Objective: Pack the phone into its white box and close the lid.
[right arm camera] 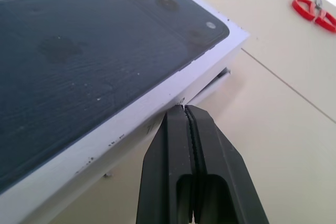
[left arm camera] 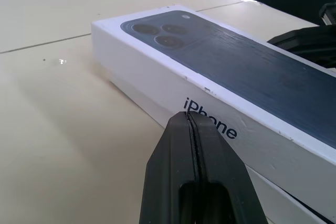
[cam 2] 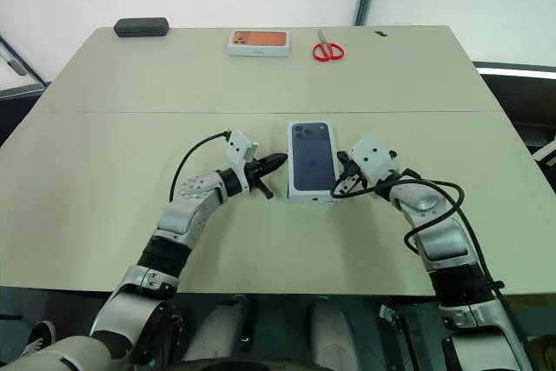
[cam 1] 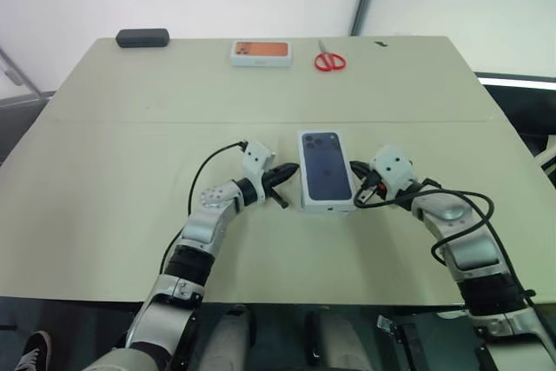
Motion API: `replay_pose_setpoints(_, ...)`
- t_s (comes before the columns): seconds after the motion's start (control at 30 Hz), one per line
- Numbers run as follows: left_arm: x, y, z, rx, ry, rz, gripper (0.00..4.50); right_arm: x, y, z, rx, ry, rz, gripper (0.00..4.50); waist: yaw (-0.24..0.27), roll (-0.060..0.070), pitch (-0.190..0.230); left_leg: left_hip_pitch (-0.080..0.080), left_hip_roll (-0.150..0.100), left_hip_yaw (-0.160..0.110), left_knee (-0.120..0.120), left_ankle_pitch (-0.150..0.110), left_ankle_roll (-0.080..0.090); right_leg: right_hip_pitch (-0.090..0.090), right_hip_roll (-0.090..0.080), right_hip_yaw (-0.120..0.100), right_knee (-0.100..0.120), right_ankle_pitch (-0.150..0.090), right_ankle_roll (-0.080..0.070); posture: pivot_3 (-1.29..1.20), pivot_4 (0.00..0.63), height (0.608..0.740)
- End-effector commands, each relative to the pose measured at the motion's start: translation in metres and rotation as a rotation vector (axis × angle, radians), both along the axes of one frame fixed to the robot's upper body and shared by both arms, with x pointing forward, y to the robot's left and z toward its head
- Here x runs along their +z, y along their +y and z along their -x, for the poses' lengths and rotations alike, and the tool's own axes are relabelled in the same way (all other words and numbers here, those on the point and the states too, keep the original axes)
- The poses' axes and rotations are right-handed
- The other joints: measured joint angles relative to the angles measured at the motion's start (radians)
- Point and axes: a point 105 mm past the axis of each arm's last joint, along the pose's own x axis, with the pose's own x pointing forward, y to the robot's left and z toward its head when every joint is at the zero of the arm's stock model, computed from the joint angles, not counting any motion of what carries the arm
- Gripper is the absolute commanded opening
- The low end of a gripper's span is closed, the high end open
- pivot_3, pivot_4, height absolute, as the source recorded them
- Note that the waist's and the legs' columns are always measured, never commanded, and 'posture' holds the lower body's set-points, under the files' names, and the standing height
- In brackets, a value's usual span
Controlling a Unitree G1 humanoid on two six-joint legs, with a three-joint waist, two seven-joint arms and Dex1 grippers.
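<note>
Lid covers white box, hiding its inside.

The lid looked like smooth white cardboard, its dark printed top faintly scuffed; the table was matt beige, perhaps laminate

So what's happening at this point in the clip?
The robot is finishing the boxing of a phone. The lid, printed with a dark phone picture, sits on the white box, whose lower edge shows as a thin strip under it, so it looks not fully seated. The left gripper and right gripper, both shut, flank the box's two long sides with their tips at the lid's walls. Farther back on the table lie scissors, a white-and-orange box and a black case.
</note>
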Motion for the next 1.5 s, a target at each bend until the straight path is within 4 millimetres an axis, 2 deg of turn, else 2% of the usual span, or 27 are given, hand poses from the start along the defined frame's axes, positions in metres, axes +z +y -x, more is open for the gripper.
replay_pose_setpoints(0.03, 0.015, -0.007, -0.002, -0.022, -0.054, 0.014, 0.0, 0.018, 0.002, 0.002, 0.002, -0.06, -0.026, 0.03, 0.0, 0.0, 0.0, 0.0, 0.0, 0.0, 0.0, 0.0, 0.0, 0.0, 0.0, 0.0, 0.0, 0.0, 0.0, 0.0, 0.15, 0.74)
replay_pose_setpoints(0.23, 0.013, -0.008, 0.001, -0.031, -0.043, 0.018, 0.0, 0.018, 0.007, 0.007, 0.02, -0.054, -0.033, 0.03, -0.002, 0.0, 0.0, 0.0, 0.0, 0.0, 0.0, 0.0, 0.0, 0.0, 0.0, 0.0, 0.001, 0.0, 0.0, 0.0, 0.15, 0.74)
replay_pose_setpoints(0.4, 0.014, -0.002, 0.002, -0.009, -0.036, 0.036, 0.0, 0.022, 0.012, 0.008, 0.033, -0.061, -0.043, 0.03, -0.001, 0.0, 0.0, 0.0, 0.0, 0.0, 0.0, 0.0, 0.0, 0.0, 0.0, 0.0, 0.001, 0.0, 0.0, 0.0, 0.15, 0.74)
replay_pose_setpoints(0.67, 0.008, 0.005, 0.004, 0.008, -0.02, 0.028, 0.0, 0.018, 0.013, 0.01, 0.047, -0.043, -0.022, 0.03, -0.001, 0.0, 0.0, 0.0, 0.0, 0.0, 0.0, 0.0, 0.0, 0.0, 0.0, 0.0, 0.001, 0.0, 0.0, 0.0, 0.15, 0.74)
replay_pose_setpoints(0.93, 0.012, 0.0, 0.0, 0.006, -0.03, 0.03, 0.0, 0.02, 0.012, 0.011, 0.038, -0.049, -0.011, 0.03, -0.001, 0.0, 0.0, 0.0, 0.0, 0.0, 0.0, 0.0, 0.0, 0.0, 0.0, 0.0, 0.001, 0.0, 0.0, 0.0, 0.15, 0.74)
replay_pose_setpoints(1.5, 0.017, -0.002, -0.004, -0.003, -0.053, 0.019, 0.0, 0.008, 0.01, 0.008, 0.008, -0.039, 0.028, 0.03, 0.0, 0.0, 0.0, 0.0, 0.0, 0.0, 0.001, 0.0, 0.0, 0.0, 0.0, 0.0, 0.001, 0.0, 0.0, 0.0, 0.15, 0.74)
